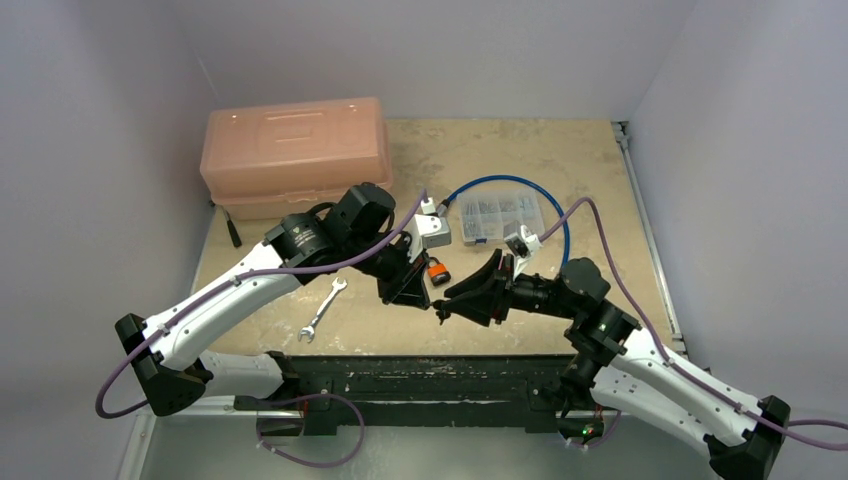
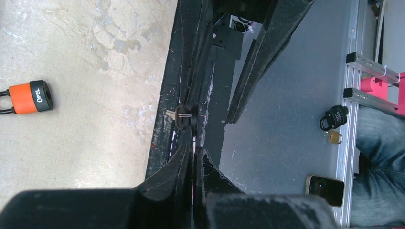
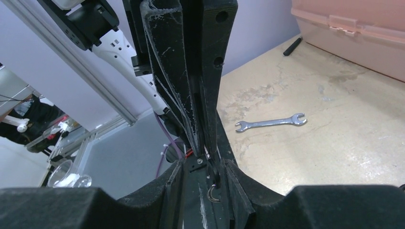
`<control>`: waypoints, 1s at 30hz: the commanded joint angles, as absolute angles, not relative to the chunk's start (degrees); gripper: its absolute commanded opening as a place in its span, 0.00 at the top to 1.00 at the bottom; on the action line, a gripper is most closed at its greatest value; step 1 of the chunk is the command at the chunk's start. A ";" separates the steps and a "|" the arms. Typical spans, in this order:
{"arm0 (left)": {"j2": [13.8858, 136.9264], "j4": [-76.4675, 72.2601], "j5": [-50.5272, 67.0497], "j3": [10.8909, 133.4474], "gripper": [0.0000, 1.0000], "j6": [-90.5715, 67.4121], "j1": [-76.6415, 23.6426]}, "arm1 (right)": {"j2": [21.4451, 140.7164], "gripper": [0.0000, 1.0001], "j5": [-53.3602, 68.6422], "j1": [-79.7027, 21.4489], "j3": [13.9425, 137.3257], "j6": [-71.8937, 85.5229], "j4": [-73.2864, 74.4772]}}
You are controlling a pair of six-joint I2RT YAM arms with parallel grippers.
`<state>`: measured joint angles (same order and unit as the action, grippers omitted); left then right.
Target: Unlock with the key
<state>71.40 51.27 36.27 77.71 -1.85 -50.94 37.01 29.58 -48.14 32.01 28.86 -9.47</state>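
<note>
The orange padlock [image 1: 437,270] lies on the table; in the left wrist view [image 2: 31,98] it is far left of my fingers. The key [image 2: 183,116], with a black head and a metal ring, hangs in the air just past the tips of my left gripper [image 2: 193,150], which is shut on it. In the top view the left gripper [image 1: 425,300] meets my right gripper [image 1: 445,306] tip to tip, below the padlock. The right gripper [image 3: 204,164] is open, its fingers either side of the key [image 3: 213,177].
A wrench [image 1: 322,310] lies left of the grippers. A pink toolbox [image 1: 295,150] stands at the back left, a clear parts box [image 1: 500,213] and a blue cable [image 1: 520,182] at the back. The table's black front edge [image 1: 420,365] is close below the grippers.
</note>
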 commanded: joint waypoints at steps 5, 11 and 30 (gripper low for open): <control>70.76 48.19 38.58 80.42 1.00 -0.87 -50.59 | 37.88 0.63 31.23 -48.10 32.58 28.32 -13.86; 70.41 48.04 38.93 80.42 1.00 -0.89 -50.58 | 38.35 0.61 31.48 -48.08 31.97 28.09 -14.59; 69.63 47.71 38.97 80.69 1.00 -1.05 -50.28 | 38.32 0.61 31.98 -48.10 31.11 27.77 -14.33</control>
<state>71.33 50.19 37.50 78.32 -1.85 -50.63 38.57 30.30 -48.14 31.44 28.75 -11.66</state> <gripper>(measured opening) 0.041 0.403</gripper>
